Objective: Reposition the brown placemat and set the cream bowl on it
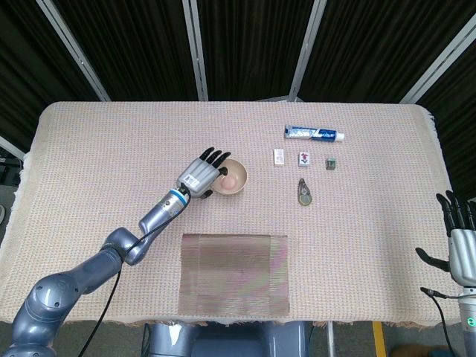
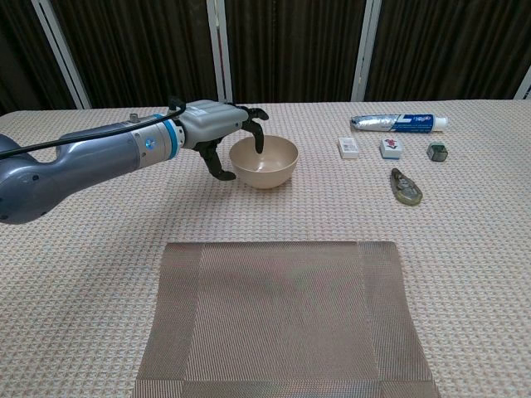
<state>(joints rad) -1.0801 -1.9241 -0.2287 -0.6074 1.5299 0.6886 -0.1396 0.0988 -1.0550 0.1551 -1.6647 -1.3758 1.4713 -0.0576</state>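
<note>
The cream bowl (image 1: 232, 178) (image 2: 270, 162) stands upright on the cloth behind the brown placemat (image 1: 234, 274) (image 2: 286, 319), which lies flat at the table's front edge. My left hand (image 1: 202, 173) (image 2: 217, 126) is at the bowl's left rim, fingers arched over the rim into the bowl and the thumb down its outer wall. The bowl still rests on the cloth and I cannot tell whether the fingers are clamped on the rim. My right hand (image 1: 461, 242) hangs off the table's right edge, fingers spread, holding nothing.
Behind and right of the bowl lie a toothpaste tube (image 1: 314, 134) (image 2: 398, 123), a white tile (image 1: 279, 157), a mahjong tile (image 1: 304, 158), a small green block (image 1: 331, 163) and a green tape dispenser (image 1: 305, 192) (image 2: 406, 186).
</note>
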